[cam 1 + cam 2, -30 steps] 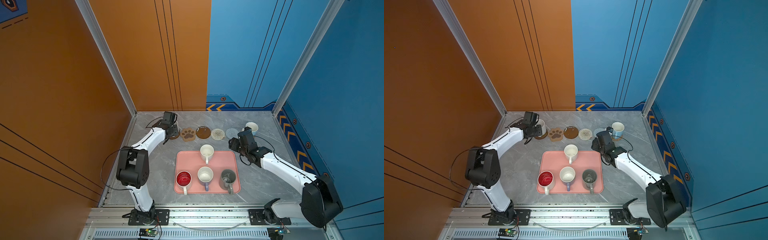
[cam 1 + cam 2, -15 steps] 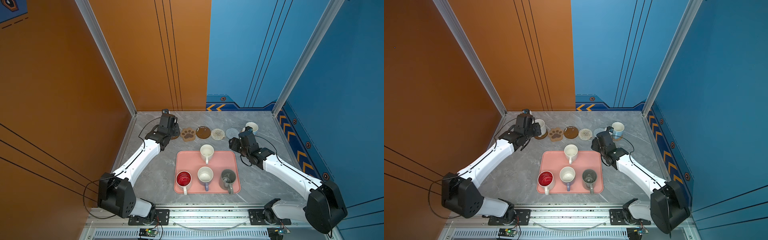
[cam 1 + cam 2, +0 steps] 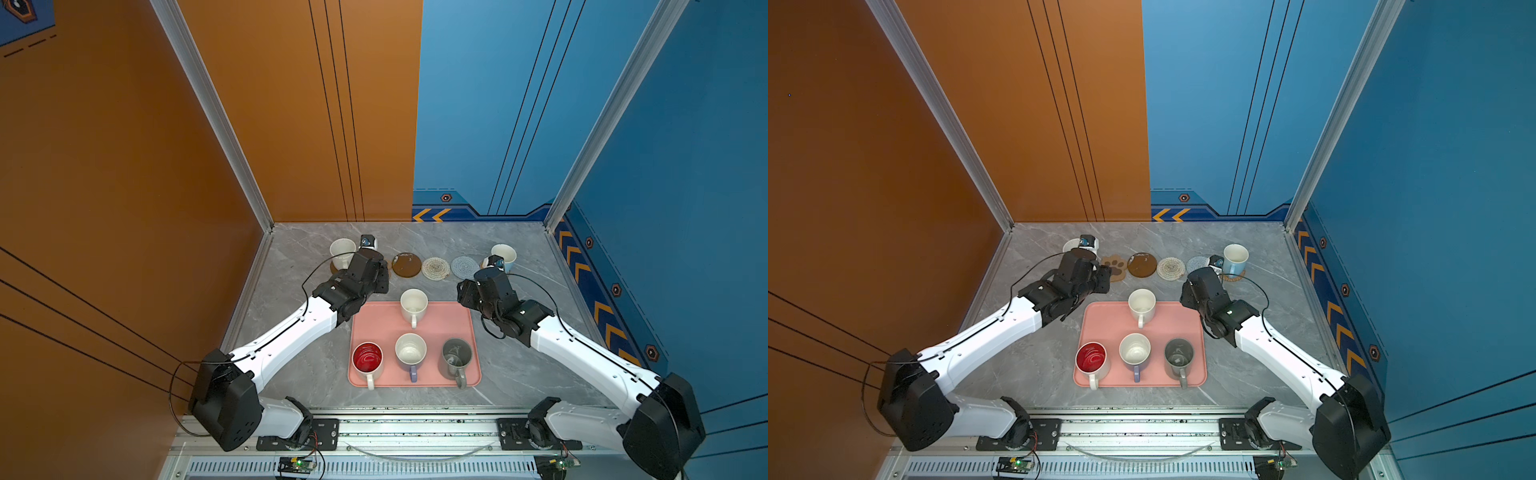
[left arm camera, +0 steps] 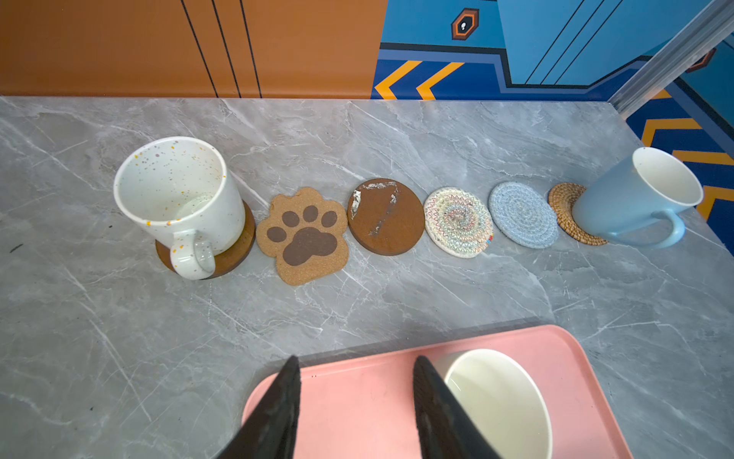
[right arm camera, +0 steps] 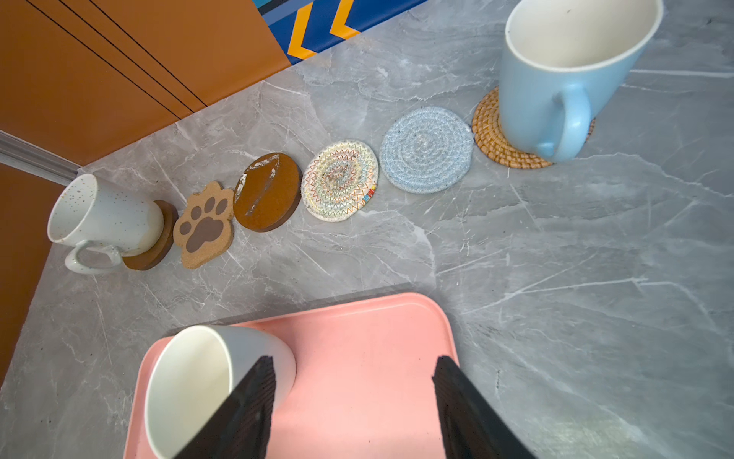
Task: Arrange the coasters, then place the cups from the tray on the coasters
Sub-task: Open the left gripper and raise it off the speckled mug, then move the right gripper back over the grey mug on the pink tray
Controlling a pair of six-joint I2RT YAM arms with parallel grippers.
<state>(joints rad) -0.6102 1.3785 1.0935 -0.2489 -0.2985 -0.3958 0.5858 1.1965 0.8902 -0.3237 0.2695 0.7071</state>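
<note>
The coasters lie in a row at the back: a brown disc (image 4: 387, 216), a paw print (image 4: 304, 236), a cream round (image 4: 457, 222), a blue-grey round (image 4: 523, 214). A speckled white cup (image 4: 178, 190) stands on another brown disc (image 4: 234, 258), and a light blue cup (image 5: 564, 75) on the rattan round (image 5: 488, 135). The pink tray (image 3: 374, 328) carries a white cup (image 3: 414, 303), a red-inside cup (image 3: 367, 358), a lavender cup (image 3: 410, 350) and a grey cup (image 3: 456, 353). My left gripper (image 4: 356, 369) and right gripper (image 5: 355, 365) hover open and empty over the tray's far edge, either side of the white cup.
The orange wall (image 3: 291, 124) and blue wall (image 3: 498, 124) close the back of the grey marble table (image 3: 519, 374). A metal rail (image 3: 415, 428) runs along the front edge. Bare tabletop lies between the coaster row and the tray.
My left arm has pulled back from the speckled cup at the back left toward the tray, its jaws a little wider. The right arm has barely moved.
</note>
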